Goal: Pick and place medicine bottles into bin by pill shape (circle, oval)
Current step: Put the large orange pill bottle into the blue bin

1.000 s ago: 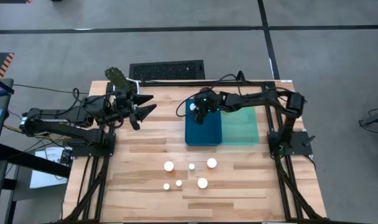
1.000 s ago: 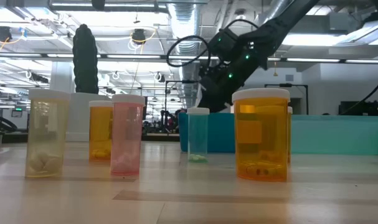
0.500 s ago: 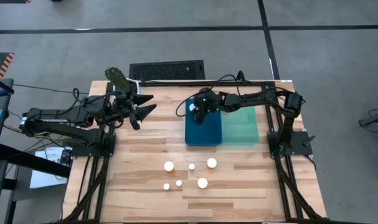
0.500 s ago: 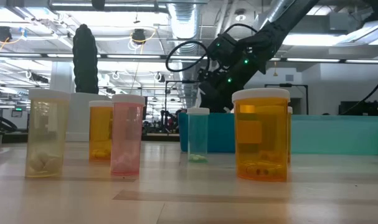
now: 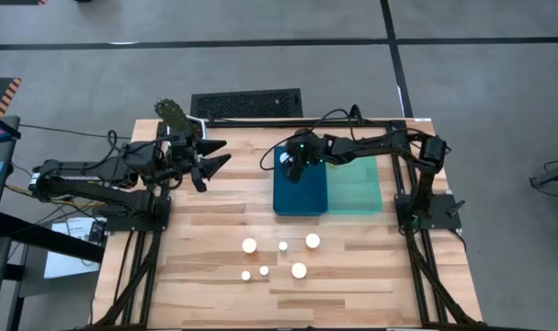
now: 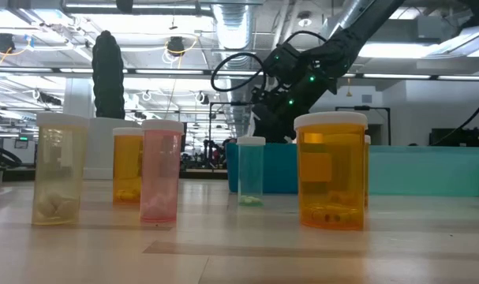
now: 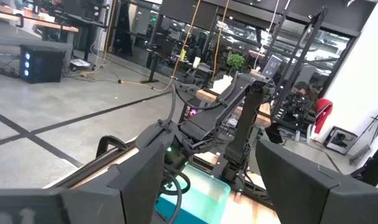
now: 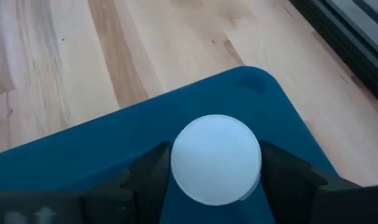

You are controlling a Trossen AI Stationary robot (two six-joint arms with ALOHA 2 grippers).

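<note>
The medicine bottle (image 8: 216, 158) sits between the right gripper's (image 5: 298, 172) loosening fingers in the dark blue bin (image 5: 300, 196); released crookedly, it could tip. The left gripper (image 5: 211, 155) waits, fingers spread.

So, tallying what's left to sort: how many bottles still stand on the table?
6, clustered near the front edge.

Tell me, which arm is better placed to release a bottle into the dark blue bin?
The right. Its gripper is letting go of a white-capped bottle in the dark blue bin, whereas the left gripper hangs open and empty far off.
</note>
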